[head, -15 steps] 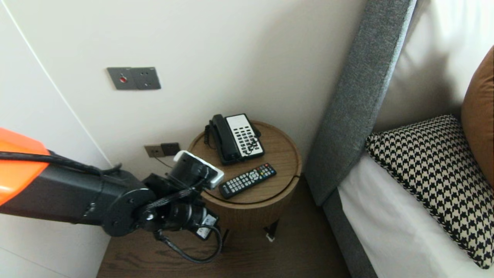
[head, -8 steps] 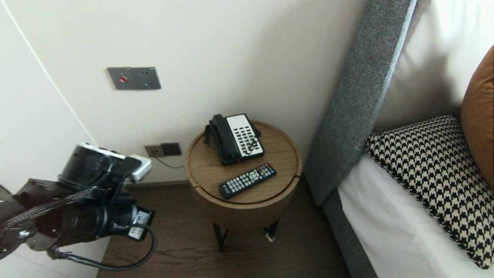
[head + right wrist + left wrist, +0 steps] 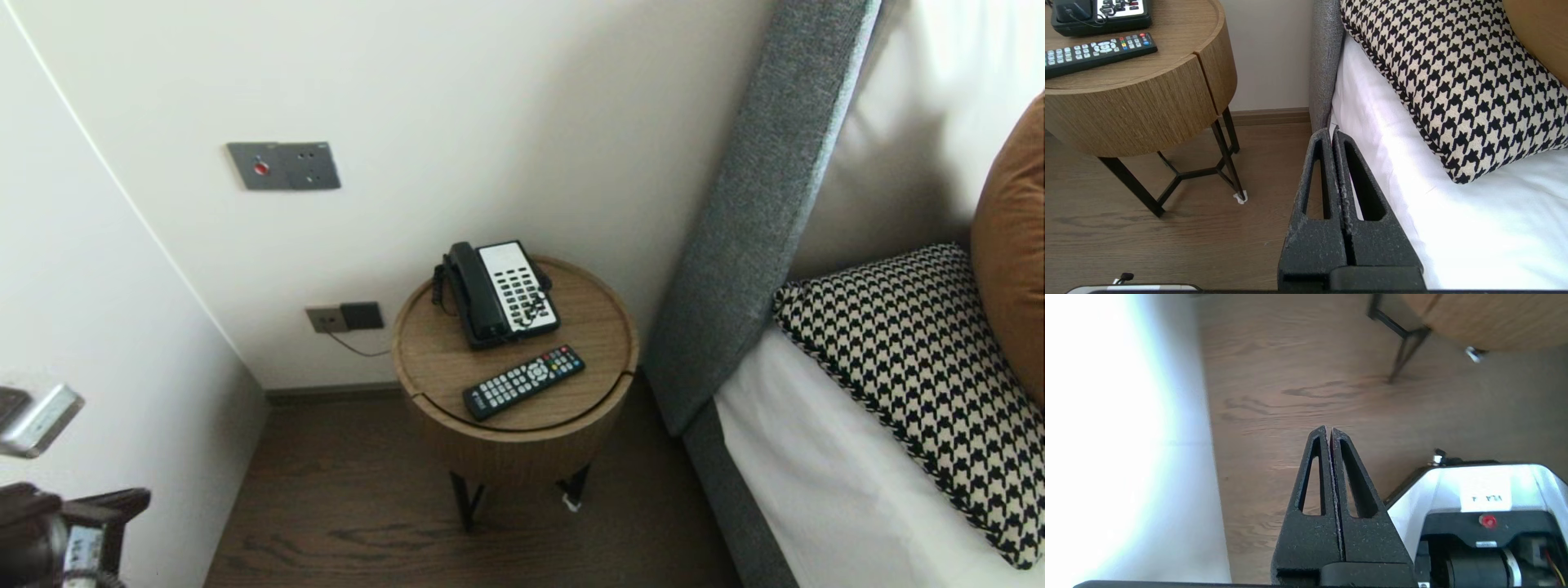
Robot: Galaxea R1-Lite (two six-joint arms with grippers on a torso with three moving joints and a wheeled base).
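The left claw (image 3: 1329, 431) was withdrawn from the round wooden surface (image 3: 600, 322) to the frame's lower left; clenched, nothing held, over brown wood floor (image 3: 1274, 396). The right claw (image 3: 1331, 132) is parked, clenched, empty.

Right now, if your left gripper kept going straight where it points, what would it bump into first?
Probably the wooden floor. The left gripper, jaws shut, points down at bare boards, between the wall and the table's legs. How far off is hard to tell.
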